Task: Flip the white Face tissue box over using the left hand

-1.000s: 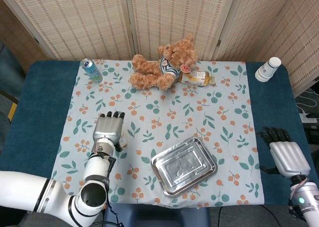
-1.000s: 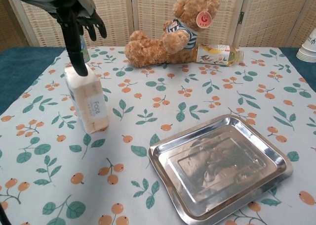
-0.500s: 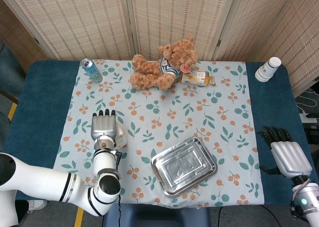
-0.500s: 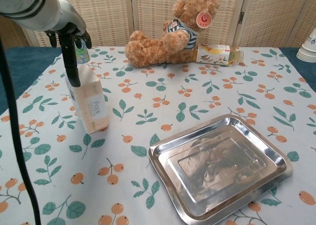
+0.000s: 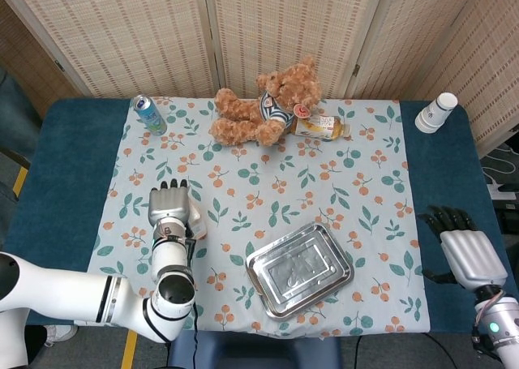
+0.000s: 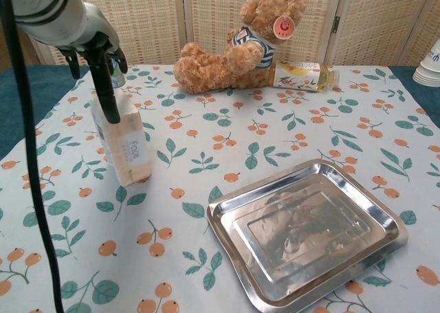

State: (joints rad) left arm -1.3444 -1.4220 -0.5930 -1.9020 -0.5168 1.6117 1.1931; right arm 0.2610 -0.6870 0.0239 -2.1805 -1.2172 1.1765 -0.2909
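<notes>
Standing on a narrow side at the left of the counter (image 5: 65, 182), the tissue box (image 6: 122, 142) sits under the left robot hand (image 6: 96, 51), whose dark thumb reaches down beside it, apparently to grasp it; whether the other fingers grip cannot be told. The right robot hand (image 5: 466, 251) rests idle with fingers apart, well away. The metal tray (image 6: 313, 234) holds nothing; the paper cups (image 5: 436, 112) stand stacked, contents hidden.
</notes>
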